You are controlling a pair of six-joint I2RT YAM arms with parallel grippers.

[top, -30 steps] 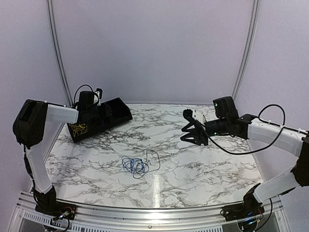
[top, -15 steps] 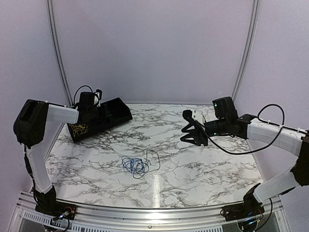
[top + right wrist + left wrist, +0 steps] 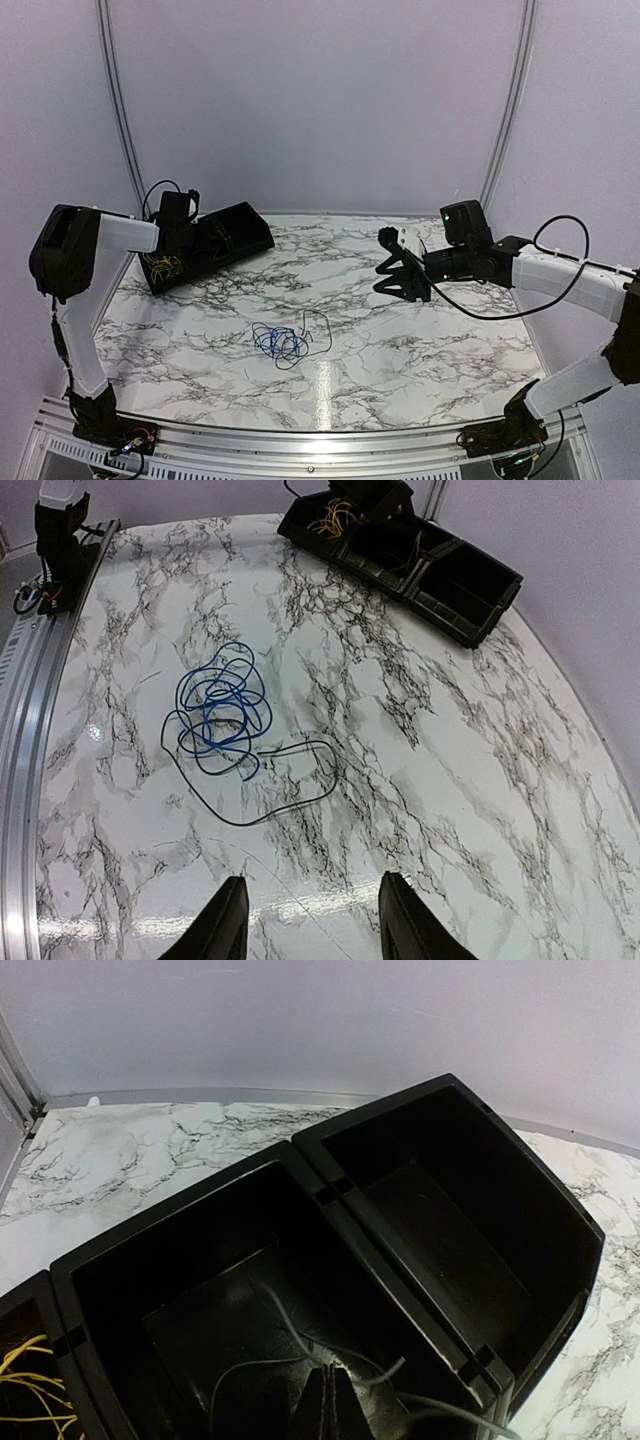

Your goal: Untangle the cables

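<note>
A blue cable (image 3: 275, 340) and a thin black cable (image 3: 322, 325) lie tangled together mid-table; both show in the right wrist view, blue (image 3: 220, 710) and black (image 3: 291, 746). A black three-compartment bin (image 3: 245, 238) stands at the back left. Its left compartment holds a yellow cable (image 3: 163, 266), seen at the left wrist view's edge (image 3: 25, 1380). My left gripper (image 3: 327, 1370) is down in the middle compartment, jaws shut, with a grey cable (image 3: 279, 1314) meeting its tips. My right gripper (image 3: 315, 920) is open and empty, raised to the right of the tangle (image 3: 400, 272).
The bin's right compartment (image 3: 450, 1230) has nothing in it. An aluminium rail (image 3: 300, 440) runs along the near table edge. Purple walls close the back and sides. The left arm's base (image 3: 60, 530) stands at the table corner.
My left wrist has shifted a little to the left over the bin. The right arm and the tangle on the table have not moved.
</note>
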